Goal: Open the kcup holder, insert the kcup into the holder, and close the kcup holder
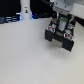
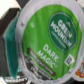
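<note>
**Operator:** Report what you find, left to right.

**Inspector:** In your exterior view, a white bottle-shaped object (image 1: 25, 11) stands at about ten o'clock, at the far edge of the pale table (image 1: 25, 55). Well apart from it, at about two o'clock, you have the arm's gripper (image 1: 61, 26) low over the kcup holder (image 1: 60, 41), the black boxy unit. The arm covers the holder's upper part, and the picture is too blurred for you to judge whether a drawer panel stands out or sits flush.

**Operator:** And the pod?

**Inspector:** Your wrist view is nearly filled by the kcup (image 2: 52, 42). You can read its green lid: "Green Mountain" and "Dark Magic". A dark finger (image 2: 11, 45) lies against its rim at nine o'clock, so the claw appears to be pinching the pod. You can pick out the pod in the exterior view; it is in the gripper.
</note>
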Robot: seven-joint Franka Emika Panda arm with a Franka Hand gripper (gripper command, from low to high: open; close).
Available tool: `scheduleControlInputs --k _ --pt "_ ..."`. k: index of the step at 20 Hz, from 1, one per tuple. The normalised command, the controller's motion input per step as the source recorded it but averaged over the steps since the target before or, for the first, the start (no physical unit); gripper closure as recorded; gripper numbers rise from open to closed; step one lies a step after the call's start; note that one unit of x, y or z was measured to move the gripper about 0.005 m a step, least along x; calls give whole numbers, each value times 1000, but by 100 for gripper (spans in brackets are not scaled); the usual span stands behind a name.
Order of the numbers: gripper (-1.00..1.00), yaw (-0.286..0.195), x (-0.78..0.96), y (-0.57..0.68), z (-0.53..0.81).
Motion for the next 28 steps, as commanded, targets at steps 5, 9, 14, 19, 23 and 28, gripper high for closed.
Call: scheduleControlInputs --k 5,9,14,19,23,28 --pt "100 -4 9 -2 20" --pt "100 -10 18 -45 129" --pt "100 2 20 -7 -62" --pt "100 -3 -18 -26 58" --pt "100 54 -64 0 -245" --pt "100 129 -92 -15 -342"
